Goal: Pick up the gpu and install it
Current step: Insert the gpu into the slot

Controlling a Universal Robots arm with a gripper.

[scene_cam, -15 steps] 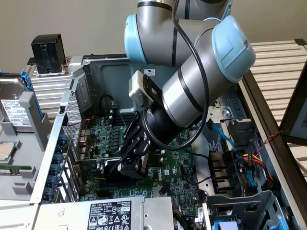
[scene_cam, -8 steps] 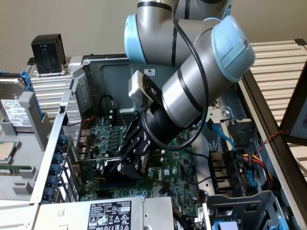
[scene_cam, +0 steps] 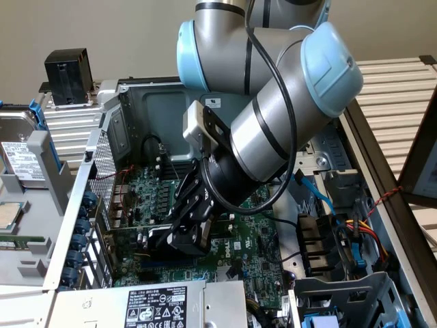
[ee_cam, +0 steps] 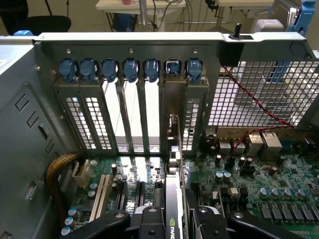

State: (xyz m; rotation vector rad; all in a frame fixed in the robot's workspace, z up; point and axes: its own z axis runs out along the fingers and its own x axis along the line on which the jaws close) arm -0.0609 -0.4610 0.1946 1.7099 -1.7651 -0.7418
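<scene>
The gripper [ee_cam: 177,226], partly closed, grasps the gpu [ee_cam: 172,206] edge-down at the motherboard [ee_cam: 259,179].

We look into an open computer case [scene_cam: 147,92] with a green motherboard [ee_cam: 259,169] lying flat on its floor. Along its rear wall a row of blue clips [ee_cam: 130,68] sits above the perforated slot covers [ee_cam: 92,122], beside a mesh panel [ee_cam: 264,84] crossed by a thin red wire [ee_cam: 254,95]. A braided yellowish cable [ee_cam: 57,172] curves along the side wall near the board's edge. In the exterior view we see a grey power supply [scene_cam: 153,306] with a label at the near edge, what may be a hard drive [scene_cam: 20,160] at that view's left, a black block [scene_cam: 67,67] behind the case, and blue cables [scene_cam: 321,198] towards that view's right.
</scene>
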